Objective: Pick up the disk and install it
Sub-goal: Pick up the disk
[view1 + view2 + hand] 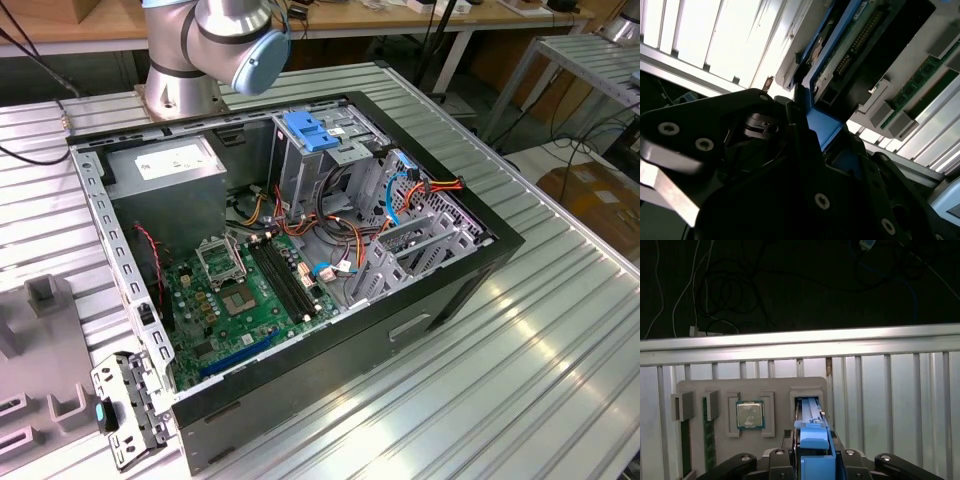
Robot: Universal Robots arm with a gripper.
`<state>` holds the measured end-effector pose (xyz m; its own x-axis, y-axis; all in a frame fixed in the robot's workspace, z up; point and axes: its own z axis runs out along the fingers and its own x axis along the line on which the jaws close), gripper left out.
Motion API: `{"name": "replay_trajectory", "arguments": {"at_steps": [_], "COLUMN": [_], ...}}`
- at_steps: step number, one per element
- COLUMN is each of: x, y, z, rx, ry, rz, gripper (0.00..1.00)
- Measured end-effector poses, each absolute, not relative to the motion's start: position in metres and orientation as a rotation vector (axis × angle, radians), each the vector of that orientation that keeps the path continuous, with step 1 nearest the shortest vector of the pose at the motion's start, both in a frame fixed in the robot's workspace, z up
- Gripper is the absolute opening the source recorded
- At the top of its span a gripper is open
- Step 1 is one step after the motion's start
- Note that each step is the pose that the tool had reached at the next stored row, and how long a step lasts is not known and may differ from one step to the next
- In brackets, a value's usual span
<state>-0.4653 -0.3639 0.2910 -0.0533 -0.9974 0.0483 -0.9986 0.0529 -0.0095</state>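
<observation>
Your pincer (812, 462) looks closed tight on the disk (809, 415), though I can't see the grip well. The disk stands on its edge in the grey tray (715, 390), so its thin sides are easy to pinch.

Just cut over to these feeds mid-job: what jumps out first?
The open computer case sits centre in the exterior view, its green board bare and a blue latch on top. In the first wrist view, the disk, blue rail facing the camera, sits at the gripper, by a slot in the grey tray.
</observation>
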Motion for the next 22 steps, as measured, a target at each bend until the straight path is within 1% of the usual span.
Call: {"name": "replay_trajectory", "arguments": {"at_steps": [6,22], "x": [-0.465,-0.465], "y": [-0.364,-0.364], "z": [0.290,0.326], "rx": [2.142,2.142], "ry": [-2.259,-2.258], "rz": [0.063,0.063], "gripper": [0.37,0.37]}}
